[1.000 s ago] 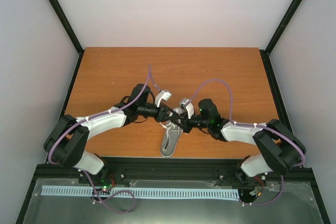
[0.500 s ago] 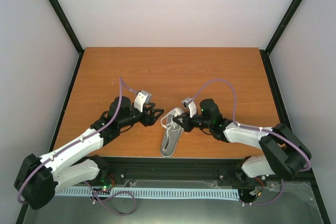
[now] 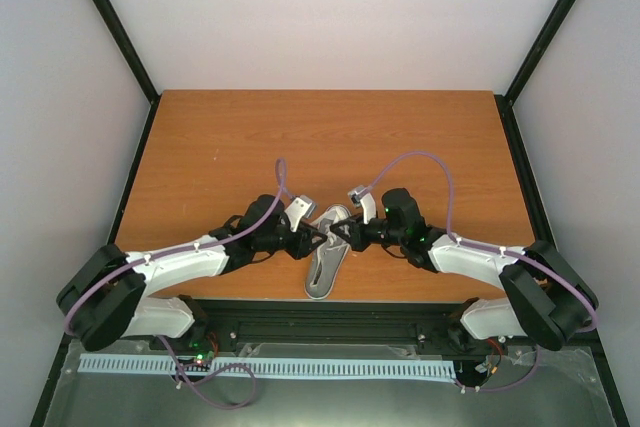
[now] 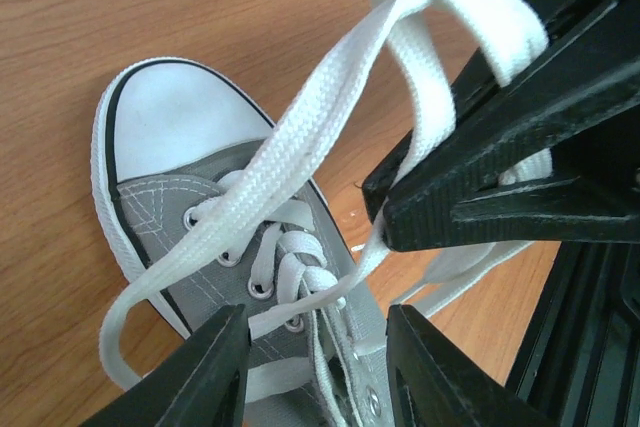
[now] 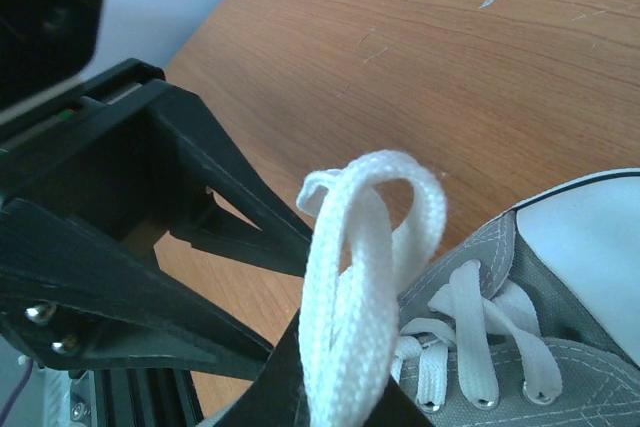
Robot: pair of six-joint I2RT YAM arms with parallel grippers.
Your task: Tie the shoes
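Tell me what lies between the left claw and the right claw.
Only the white lace: a loop pinched in the right claw hangs over the sneaker, ahead of the open left claw. Left wrist view shows it.

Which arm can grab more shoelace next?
Probably left: the left fingers are open over the shoe, lace between them; the right fingers are shut on the lace loop.

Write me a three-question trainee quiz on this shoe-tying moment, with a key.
1. True or false: the right gripper is shut on a white lace.
2. The sneaker has a toe cap coloured: A white, B black, C red.
3. Fill in: the left gripper has its jaws ____.
Key: 1 true; 2 A; 3 open.
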